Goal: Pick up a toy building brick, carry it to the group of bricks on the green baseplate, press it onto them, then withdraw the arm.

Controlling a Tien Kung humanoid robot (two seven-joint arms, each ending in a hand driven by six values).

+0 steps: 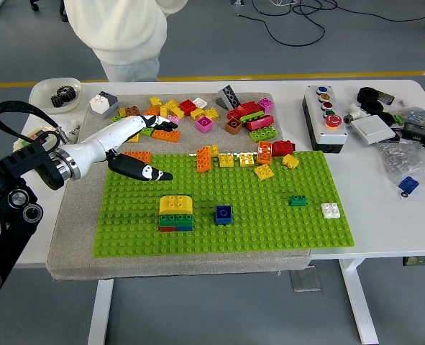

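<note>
On the green baseplate [270,215] stands a small stack of bricks [176,213]: a yellow brick on top of green, blue and red ones. My left hand [151,147] hovers above the plate's far left corner, up and left of the stack, with fingers spread and nothing held. A dark blue brick [224,214] sits just right of the stack. A green brick [298,200] and a white brick [331,210] lie farther right on the plate. A pile of loose bricks [198,118] covers the mat behind the plate. My right arm is out of sight.
A person in a cream sweater [122,32] stands at the far left side of the table. A button box [325,115] and assorted parts [392,122] lie at right. A bowl with gears [54,93] sits at far left. A blue brick [408,185] lies by the right edge.
</note>
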